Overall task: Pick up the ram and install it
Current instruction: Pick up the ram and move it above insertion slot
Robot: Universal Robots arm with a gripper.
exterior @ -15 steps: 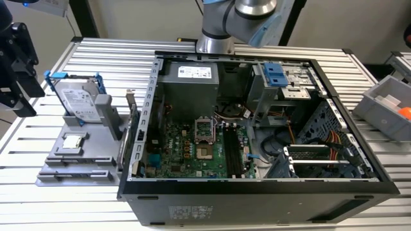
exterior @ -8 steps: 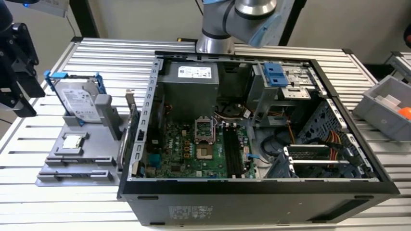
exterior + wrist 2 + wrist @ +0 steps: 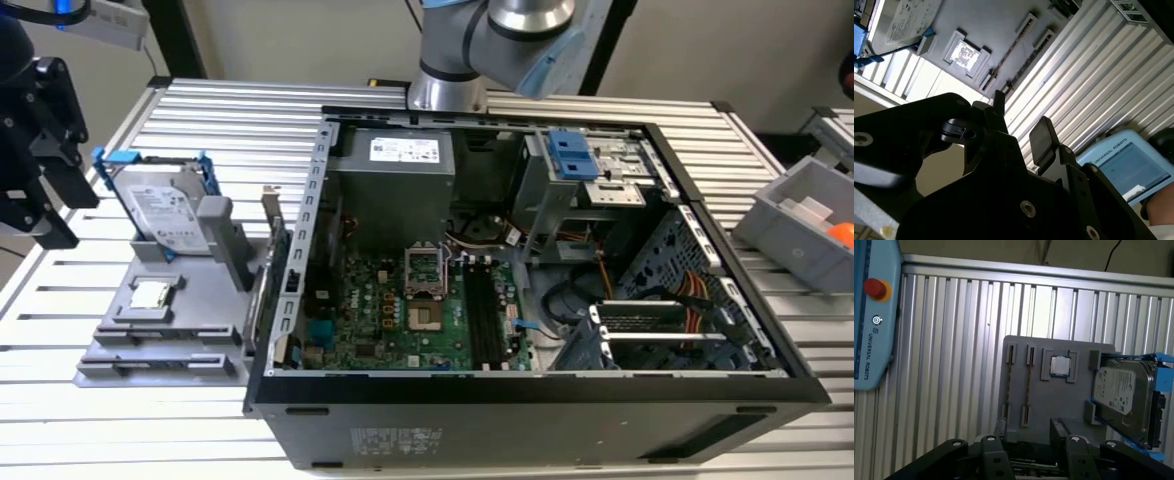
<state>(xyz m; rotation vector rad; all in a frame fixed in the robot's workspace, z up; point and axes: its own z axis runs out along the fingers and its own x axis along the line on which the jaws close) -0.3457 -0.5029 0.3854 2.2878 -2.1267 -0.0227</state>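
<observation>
A slatted metal table (image 3: 227, 110) is carrying an opened computer case (image 3: 534, 388), which is lying on its side in the centre of the exterior view so that the motherboard (image 3: 400, 310) and its long black slots (image 3: 483, 312) are facing upward for loading. At the exterior view's left, a grey holder (image 3: 160, 345) is presenting spare parts, with a hard drive (image 3: 167, 205) leaning upright in a blue bracket (image 3: 120, 160). In the first wrist view the gripper (image 3: 1028, 432) is hanging empty above the holder, its fingers (image 3: 1058, 431) spread wide. The ram (image 3: 1027, 390) is standing on edge in a narrow slot of the holder, not yet picked up, its flat sides seemingly offered to the fingers. A small square chip (image 3: 1059, 366) is lying flat in its pocket nearby.
</observation>
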